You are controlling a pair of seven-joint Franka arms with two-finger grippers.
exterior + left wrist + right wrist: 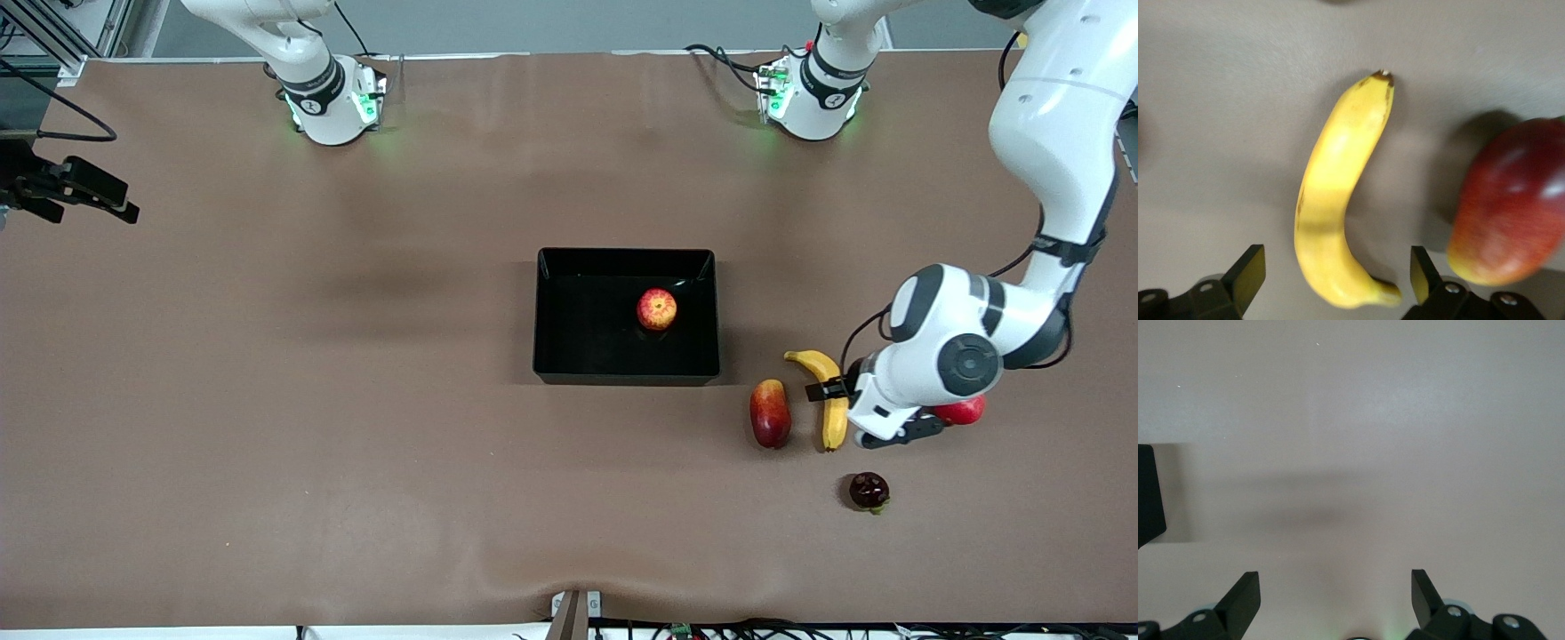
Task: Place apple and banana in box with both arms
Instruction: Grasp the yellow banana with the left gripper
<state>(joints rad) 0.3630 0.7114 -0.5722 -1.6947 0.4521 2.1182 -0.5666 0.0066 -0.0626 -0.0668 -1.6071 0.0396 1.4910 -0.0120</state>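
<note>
The apple lies in the black box at the table's middle. The banana lies on the table, nearer to the front camera than the box, toward the left arm's end. My left gripper is low over the banana, open, one finger on each side of it. In the left wrist view the banana runs between the open fingers of my left gripper, and they do not touch it. My right gripper waits high over bare table at the right arm's end, open and empty.
A red-yellow mango-like fruit lies beside the banana, toward the box, and also shows in the left wrist view. A round red fruit is partly hidden under the left arm. A dark round fruit lies nearer to the front camera.
</note>
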